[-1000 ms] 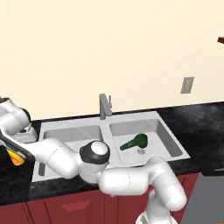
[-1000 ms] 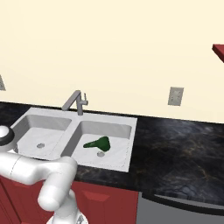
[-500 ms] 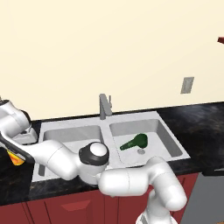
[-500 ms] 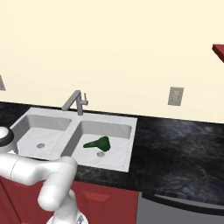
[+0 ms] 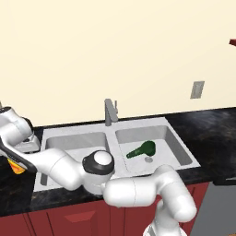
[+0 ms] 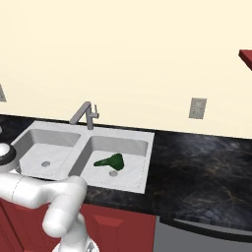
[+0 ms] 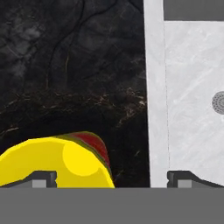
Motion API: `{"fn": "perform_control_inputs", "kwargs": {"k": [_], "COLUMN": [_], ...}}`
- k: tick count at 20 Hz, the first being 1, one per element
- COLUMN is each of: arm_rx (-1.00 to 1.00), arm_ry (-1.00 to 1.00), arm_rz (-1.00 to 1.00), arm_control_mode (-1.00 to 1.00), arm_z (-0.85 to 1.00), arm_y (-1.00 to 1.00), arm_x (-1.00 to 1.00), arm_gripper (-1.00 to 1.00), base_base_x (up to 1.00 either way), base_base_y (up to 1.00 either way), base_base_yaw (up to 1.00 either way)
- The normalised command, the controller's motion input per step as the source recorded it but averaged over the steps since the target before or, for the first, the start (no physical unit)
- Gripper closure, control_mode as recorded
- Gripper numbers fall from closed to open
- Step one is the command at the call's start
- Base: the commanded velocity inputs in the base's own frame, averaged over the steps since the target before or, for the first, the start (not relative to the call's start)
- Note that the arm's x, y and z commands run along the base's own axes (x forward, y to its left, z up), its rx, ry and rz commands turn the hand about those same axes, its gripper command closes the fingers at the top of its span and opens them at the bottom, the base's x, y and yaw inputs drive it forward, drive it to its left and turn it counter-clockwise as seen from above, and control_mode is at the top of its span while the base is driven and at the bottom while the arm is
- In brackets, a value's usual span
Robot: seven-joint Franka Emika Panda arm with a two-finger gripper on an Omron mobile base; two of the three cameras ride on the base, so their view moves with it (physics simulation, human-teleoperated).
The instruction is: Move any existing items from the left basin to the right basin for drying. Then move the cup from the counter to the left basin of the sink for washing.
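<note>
gripper (image 7: 112,178) spread wide, holding nothing; yellow cup (image 7: 54,162) cut off at the frame bottom under its left finger and partway into the gap, mostly arm-hidden in left base view

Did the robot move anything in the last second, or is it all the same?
Nothing visibly changed. The green scoop lies in the right basin, the yellow cup sits on the counter beside the sink, and the gripper hangs over the cup with its jaws wide open, as before.
</note>
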Motion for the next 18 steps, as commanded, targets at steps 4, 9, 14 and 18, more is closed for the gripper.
{"fn": "perform_control_inputs", "kwargs": {"k": [4, 9, 14, 18], "arm_rx": [0.00, 0.01, 0.00, 0.00], "arm_ry": [0.02, 0.03, 0.00, -0.02], "arm_rz": [0.00, 0.00, -0.04, -0.05], "arm_control_mode": [-1.00, -1.00, -1.00, -1.00], "arm_z": [-0.13, -0.03, 0.08, 0.25], "arm_y": [0.01, 0.00, -0.15, -0.15], "arm_x": [0.00, 0.00, -0.28, -0.38], "arm_gripper": [1.00, 1.00, 1.00, 1.00], "base_base_x": [0.00, 0.00, 0.00, 0.00], "base_base_y": [0.00, 0.00, 0.00, 0.00], "base_base_yaw": [0.00, 0.00, 0.00, 0.00]}}
